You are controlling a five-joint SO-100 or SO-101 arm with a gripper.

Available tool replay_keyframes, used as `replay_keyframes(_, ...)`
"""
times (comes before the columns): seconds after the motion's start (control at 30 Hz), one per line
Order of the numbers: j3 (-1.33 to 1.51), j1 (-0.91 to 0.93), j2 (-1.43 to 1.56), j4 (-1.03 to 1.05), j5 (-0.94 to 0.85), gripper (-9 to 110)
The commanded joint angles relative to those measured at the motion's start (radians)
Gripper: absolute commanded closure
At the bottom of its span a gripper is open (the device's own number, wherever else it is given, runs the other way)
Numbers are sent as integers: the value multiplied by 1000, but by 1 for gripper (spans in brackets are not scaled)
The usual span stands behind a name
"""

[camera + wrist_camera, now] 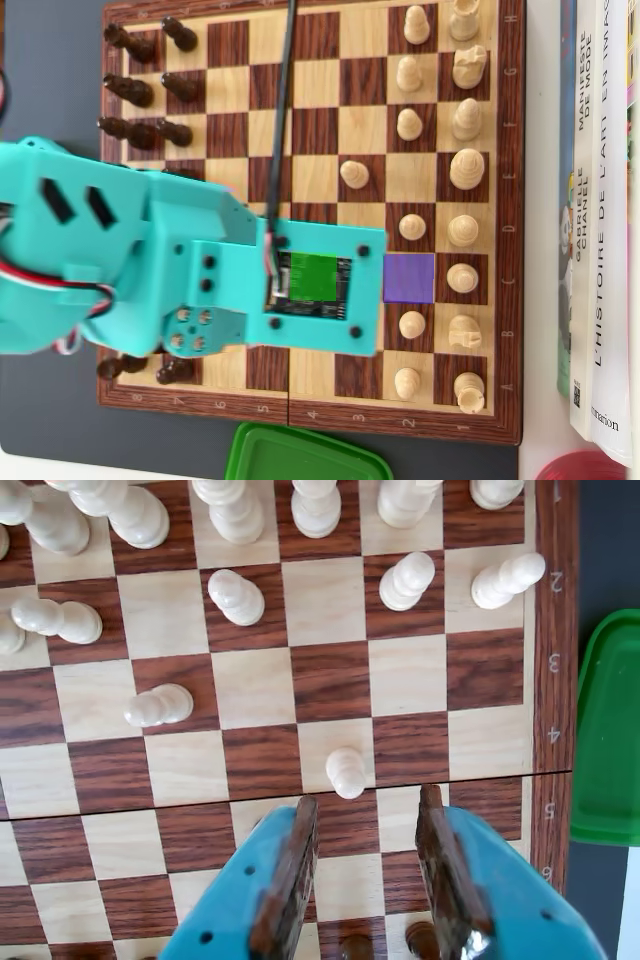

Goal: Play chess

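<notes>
The end effector [367, 825] hangs spread over the chessboard [330, 680] — a white pawn [346, 772] just ahead, seemingly untouched.

Green lid [305, 455] beside board; books [600, 200]; red object [585, 467].

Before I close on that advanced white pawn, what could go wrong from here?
1. The white pawn stands ahead of the open gripper, not between the fingers; closing now would likely grab nothing.
2. It sits by the board's fold seam; dragging it could tip it.
3. The arm covers much of the chessboard in the overhead view, so only the wrist view shows the dark pieces under the gripper, which could get bumped.
</notes>
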Motion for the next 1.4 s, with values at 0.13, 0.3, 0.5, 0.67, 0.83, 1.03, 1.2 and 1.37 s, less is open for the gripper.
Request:
replay_keyframes(0.13, 100, -12, 262, -8, 5, 86)
replay_keyframes(0.3, 216, -14, 466, -69, 6, 86)
replay_keyframes(0.5, 456, -38, 723, -314, 6, 86)
replay_keyframes(0.67, 661, -69, 888, -604, 6, 86)
replay_keyframes(0.83, 821, -95, 1022, -897, 5, 86)
replay_keyframes(1.03, 946, -123, 1152, -1206, 5, 86)
replay_keyframes(1.2, 1042, -146, 1252, -1425, 3, 86)
replay_keyframes(1.37, 1135, -146, 1339, -1647, 3, 86)
